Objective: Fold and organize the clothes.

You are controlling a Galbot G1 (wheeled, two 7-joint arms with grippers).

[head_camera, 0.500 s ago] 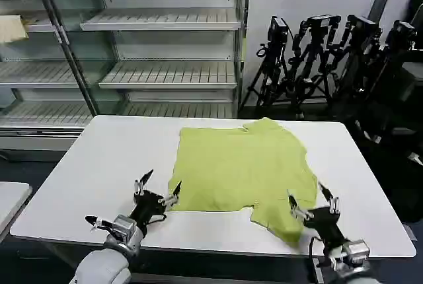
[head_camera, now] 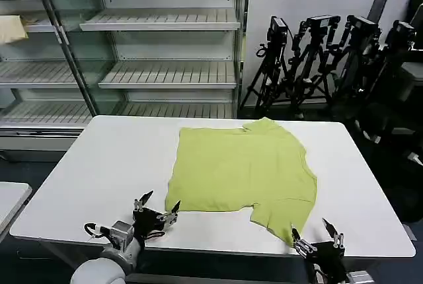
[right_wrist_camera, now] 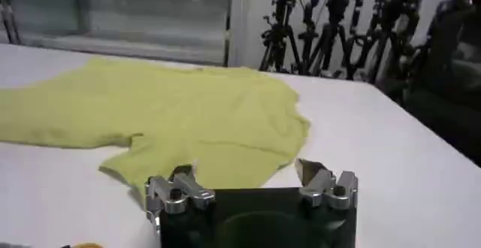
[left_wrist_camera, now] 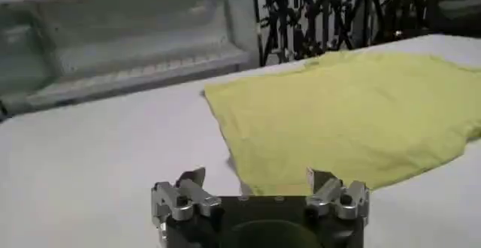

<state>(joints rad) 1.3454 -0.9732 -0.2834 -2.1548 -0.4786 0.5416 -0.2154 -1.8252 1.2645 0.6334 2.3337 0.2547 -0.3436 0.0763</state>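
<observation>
Both claws, left [head_camera: 156, 209] and right [head_camera: 316, 236], gape empty near the T-shirt [head_camera: 241, 168]; tripods [head_camera: 317, 59] behind.

I see a white table [head_camera: 99, 165] carrying one thing, a lime yellow-green T-shirt [head_camera: 238, 165] lying flat and unfolded. It sits right of the table's middle, one sleeve reaching toward the near edge.
</observation>
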